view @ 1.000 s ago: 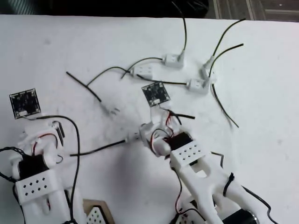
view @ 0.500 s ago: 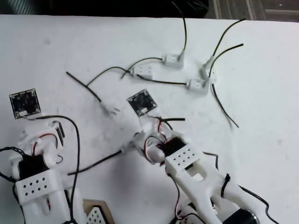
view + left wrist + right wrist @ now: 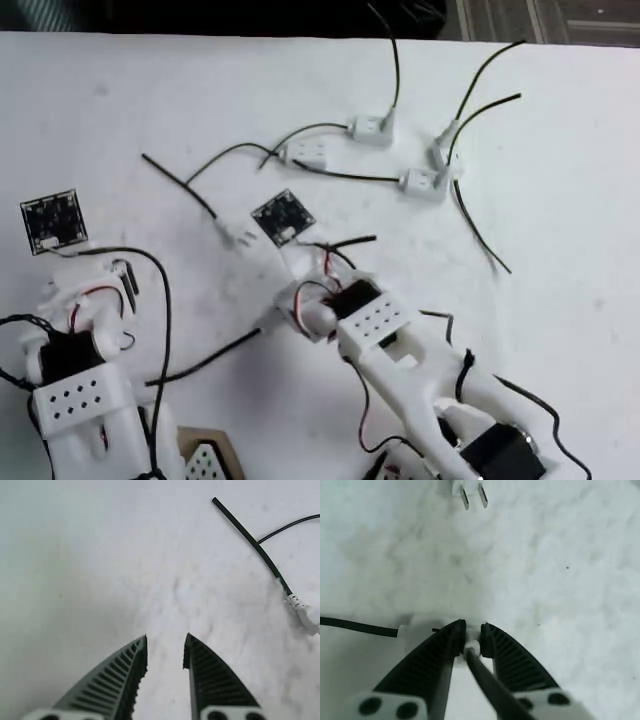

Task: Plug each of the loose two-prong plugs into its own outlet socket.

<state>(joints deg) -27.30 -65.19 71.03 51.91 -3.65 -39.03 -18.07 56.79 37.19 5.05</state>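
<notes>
While the left arm (image 3: 70, 390) sits at the near-left corner, the right gripper (image 3: 288, 300) is down on the table (image 3: 560, 300) mid-field, and just beyond it lies the loose plug (image 3: 236, 237). Four outlet sockets (image 3: 308, 150) sit close together at the far side.

Over to the left wrist: the left gripper (image 3: 165, 645) is parted, nothing between the fingers, the plug off to one side on its black cord (image 3: 240, 525).

Right wrist now: fingers clamped on a white corded piece (image 3: 417, 629) (plug or socket, I can't tell), with the plug's prongs (image 3: 474, 497) aimed back at it.

Danger as I see it: nobody's bracing that plug, so a push may just skid it away. And the tip-pinch could let the held piece twist as its cord drags.
</notes>
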